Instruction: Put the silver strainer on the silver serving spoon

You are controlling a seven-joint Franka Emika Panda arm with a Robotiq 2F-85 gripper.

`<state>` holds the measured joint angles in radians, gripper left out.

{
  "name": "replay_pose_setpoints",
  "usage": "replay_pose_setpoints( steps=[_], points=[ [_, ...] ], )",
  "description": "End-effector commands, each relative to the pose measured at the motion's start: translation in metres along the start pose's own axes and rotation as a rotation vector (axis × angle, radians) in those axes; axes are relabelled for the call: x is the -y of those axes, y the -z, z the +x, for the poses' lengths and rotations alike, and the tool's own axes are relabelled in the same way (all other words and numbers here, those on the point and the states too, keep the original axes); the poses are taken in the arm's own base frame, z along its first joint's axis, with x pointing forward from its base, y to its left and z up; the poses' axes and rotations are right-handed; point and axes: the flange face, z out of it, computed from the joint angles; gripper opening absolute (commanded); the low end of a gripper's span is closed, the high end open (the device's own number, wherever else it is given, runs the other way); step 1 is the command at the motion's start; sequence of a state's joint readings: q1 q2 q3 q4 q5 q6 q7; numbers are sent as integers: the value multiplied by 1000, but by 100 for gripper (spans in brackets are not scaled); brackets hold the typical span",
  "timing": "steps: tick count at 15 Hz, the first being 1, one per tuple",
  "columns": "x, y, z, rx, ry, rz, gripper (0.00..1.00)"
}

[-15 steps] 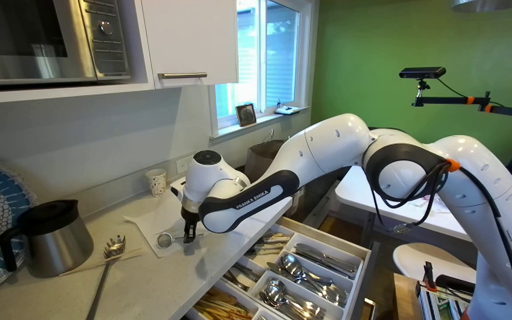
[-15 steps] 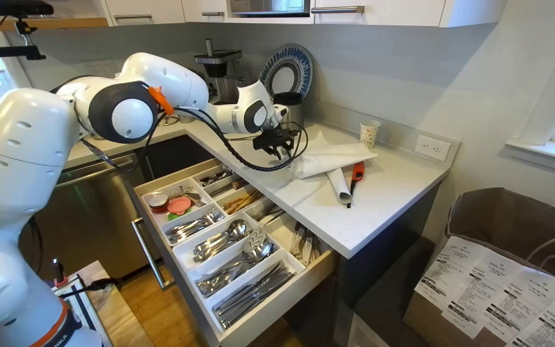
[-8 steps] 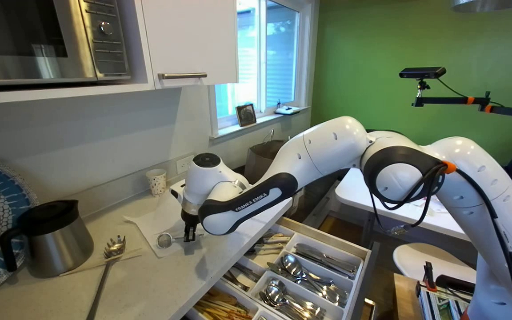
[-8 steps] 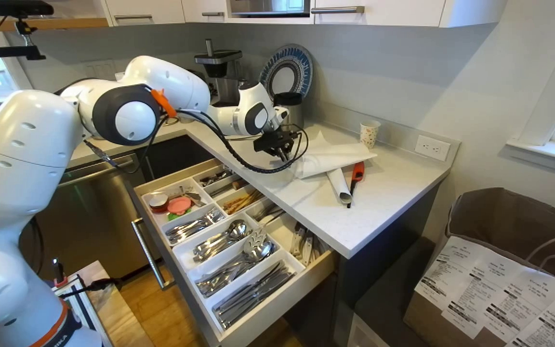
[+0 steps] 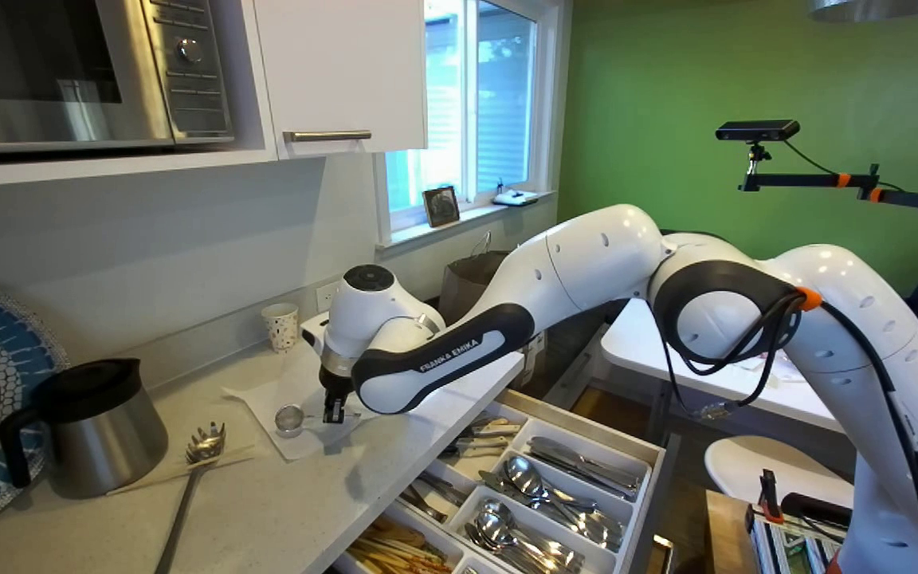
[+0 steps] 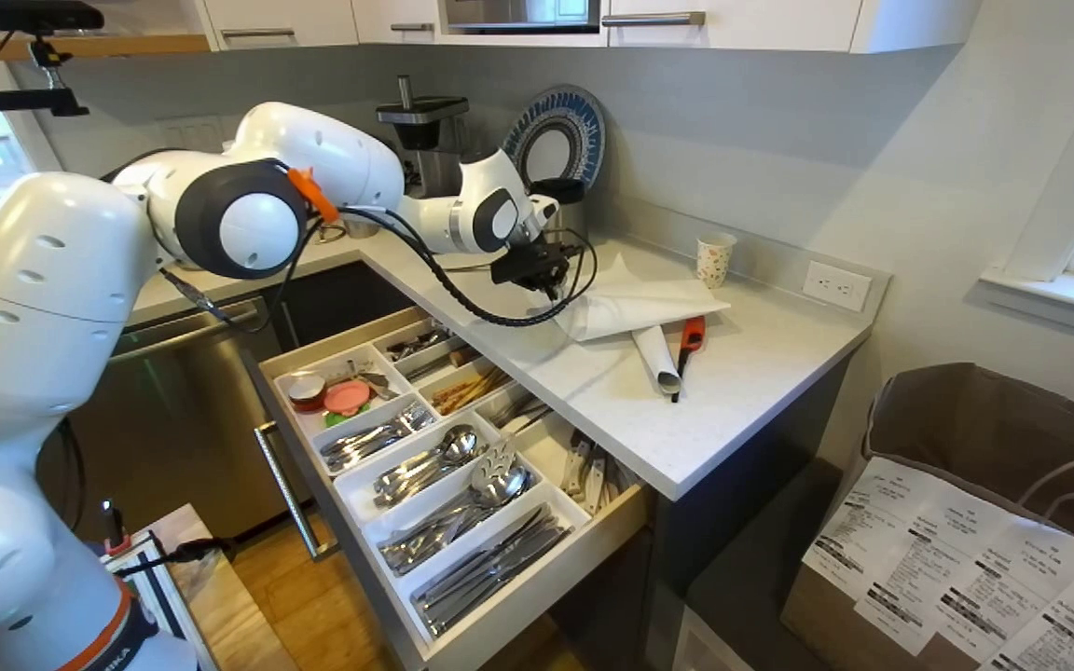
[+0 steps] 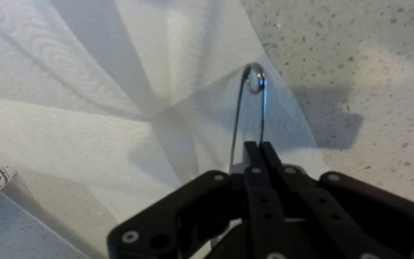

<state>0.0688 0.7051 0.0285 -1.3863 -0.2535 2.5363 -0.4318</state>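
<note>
The silver strainer [image 5: 289,420] has a small round mesh bowl and a thin wire handle with a looped end, seen in the wrist view [image 7: 263,83]. My gripper [image 5: 334,416] points down over the counter and is shut on the handle; in the wrist view one handle wire runs between the fingertips [image 7: 261,145]. The strainer appears a little above the white paper. The gripper also shows in an exterior view [image 6: 553,291], where I cannot make out the strainer. A silver long-handled serving spoon [image 5: 205,446] with a toothed head lies on the counter, left of the strainer.
A steel carafe [image 5: 108,434] stands beside the serving spoon. White paper [image 6: 649,303], a paper cup [image 6: 714,261] and an orange lighter [image 6: 694,334] are on the counter. An open cutlery drawer [image 6: 523,610] juts out below the counter edge.
The gripper and strainer dip barely, then move slightly up and to the left in an exterior view. The gripper has closed on the handle. The serving spoon has not moved.
</note>
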Motion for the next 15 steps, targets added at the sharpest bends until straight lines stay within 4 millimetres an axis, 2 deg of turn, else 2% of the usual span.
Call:
replay_pose_setpoints(
  steps=[1,10,11,15],
  points=[
    [2,20,4,-8,-13,-3,1],
    [23,64,18,-98,23,86,1],
    [19,55,28,-90,14,48,1],
    [19,58,29,-94,14,49,3]
  ],
)
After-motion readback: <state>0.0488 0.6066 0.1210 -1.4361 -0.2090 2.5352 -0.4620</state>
